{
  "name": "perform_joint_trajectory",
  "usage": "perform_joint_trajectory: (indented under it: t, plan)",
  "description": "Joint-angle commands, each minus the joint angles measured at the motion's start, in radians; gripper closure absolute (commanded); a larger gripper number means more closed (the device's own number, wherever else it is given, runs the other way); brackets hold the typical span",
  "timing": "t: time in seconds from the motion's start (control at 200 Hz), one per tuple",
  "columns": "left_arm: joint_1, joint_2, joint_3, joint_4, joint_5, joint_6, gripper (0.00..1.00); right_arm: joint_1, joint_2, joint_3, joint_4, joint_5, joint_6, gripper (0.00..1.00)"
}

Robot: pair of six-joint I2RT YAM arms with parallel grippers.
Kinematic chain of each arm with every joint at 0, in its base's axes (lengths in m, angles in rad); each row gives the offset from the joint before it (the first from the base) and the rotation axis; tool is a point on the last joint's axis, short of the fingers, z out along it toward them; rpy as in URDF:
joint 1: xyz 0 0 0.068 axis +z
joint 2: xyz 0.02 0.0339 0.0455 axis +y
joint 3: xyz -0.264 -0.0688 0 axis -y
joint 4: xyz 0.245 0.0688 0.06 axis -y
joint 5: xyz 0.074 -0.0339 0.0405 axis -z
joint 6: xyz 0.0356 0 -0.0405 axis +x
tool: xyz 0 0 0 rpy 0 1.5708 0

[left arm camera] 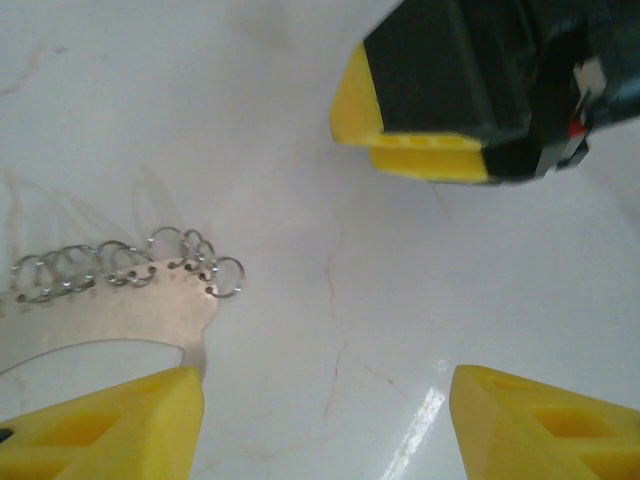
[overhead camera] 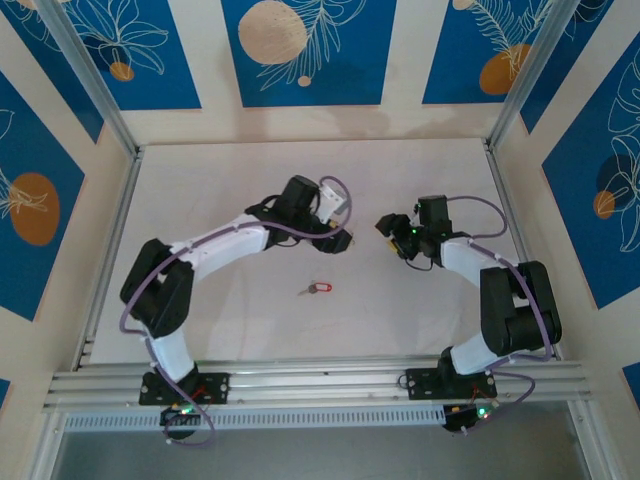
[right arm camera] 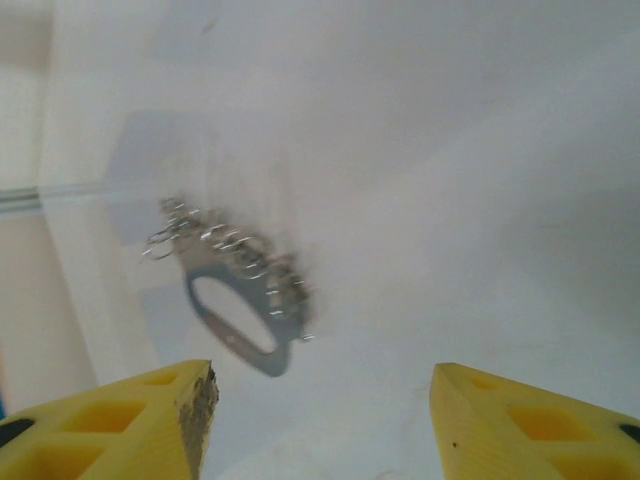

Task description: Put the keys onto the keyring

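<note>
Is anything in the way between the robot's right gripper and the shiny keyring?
Nothing that I can see. In the right wrist view, the keyring sits ahead and a little to the left of the open right gripper. Between them there is just bare white table. The picture is a bit blurry there.

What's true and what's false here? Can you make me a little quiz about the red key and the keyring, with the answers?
1. The red key lies on the table. True.
2. The right fingers are squeezing the keyring. False: they stand apart, and the keyring is beyond them, not between them.
3. The keyring has small rings along one side. True.
4. The red key already hangs on the keyring. False: it lies alone on the table.
</note>
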Motion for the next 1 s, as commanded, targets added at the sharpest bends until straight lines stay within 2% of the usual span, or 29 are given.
perform_joint_trajectory:
  t: [0.0, 0.11, 0.415, 0.995]
  plan:
    - [-0.039, 0.084, 0.109, -0.196, -0.091, 0.132, 0.34, -0.028, -0.03, -0.045, -0.075, 0.042, -0.062, 0.39]
    - [-0.063, 0.175, 0.226, -0.288, -0.103, 0.162, 0.35, -0.044, -0.042, -0.08, -0.08, 0.062, -0.074, 0.38]
    - [-0.127, 0.345, 0.436, -0.426, -0.211, 0.251, 0.49, -0.058, -0.04, -0.13, -0.053, 0.057, -0.068, 0.38]
    - [-0.143, 0.504, 0.648, -0.514, -0.251, 0.304, 0.63, -0.055, -0.017, -0.131, -0.026, 0.038, -0.056, 0.39]
